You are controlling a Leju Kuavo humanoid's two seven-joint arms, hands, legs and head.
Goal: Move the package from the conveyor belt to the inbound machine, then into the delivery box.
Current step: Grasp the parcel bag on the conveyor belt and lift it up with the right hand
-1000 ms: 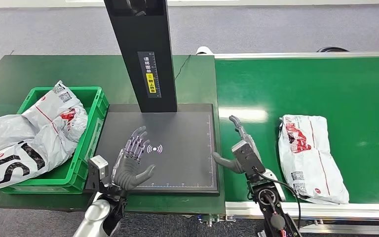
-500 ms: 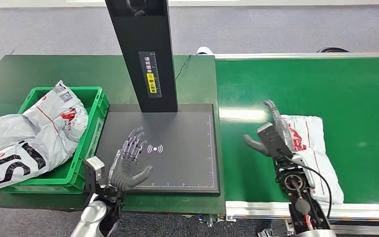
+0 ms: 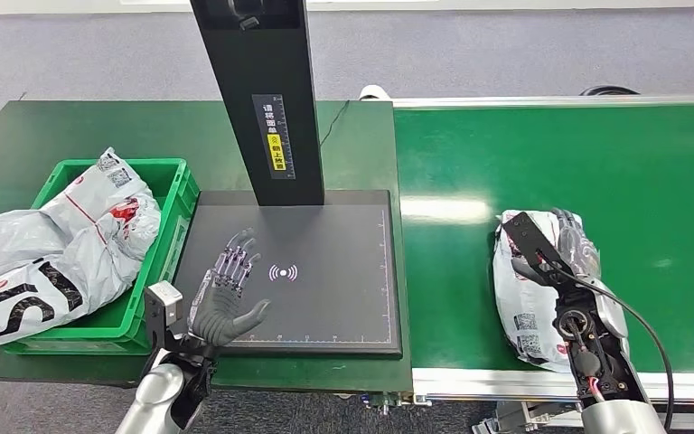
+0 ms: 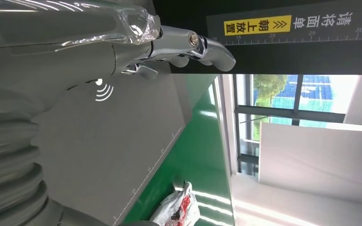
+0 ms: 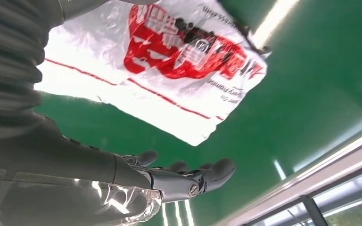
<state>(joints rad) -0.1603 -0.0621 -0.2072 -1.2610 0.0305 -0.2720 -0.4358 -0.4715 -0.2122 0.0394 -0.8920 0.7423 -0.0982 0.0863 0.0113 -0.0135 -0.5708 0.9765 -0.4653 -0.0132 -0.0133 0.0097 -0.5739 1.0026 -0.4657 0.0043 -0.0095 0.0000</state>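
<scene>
My right hand (image 3: 556, 246) is over the white package (image 3: 518, 307) on the green conveyor belt (image 3: 651, 172), fingers spread and holding nothing. In the right wrist view the fingers (image 5: 188, 181) reach out straight, with belt green between them and the package (image 5: 169, 75), so I am above it and not gripping. The package lies flat near the belt's near edge, its red print facing up.

My left hand (image 3: 224, 298) is open too, palm out and fingers fanned, above the near left part of the dark scanning plate of the inbound machine (image 3: 325, 298). The left wrist view shows the fingers (image 4: 202, 47) stretched toward the machine's black column, which carries a yellow label (image 3: 274, 140), with the white wireless mark (image 3: 283, 272) on the plate just beside them.

Left of the plate, on the dark green surface (image 3: 72, 127), stands the green delivery box (image 3: 170, 172). Grey and white bags (image 3: 54, 244) are heaped in it and spill over its left side.
</scene>
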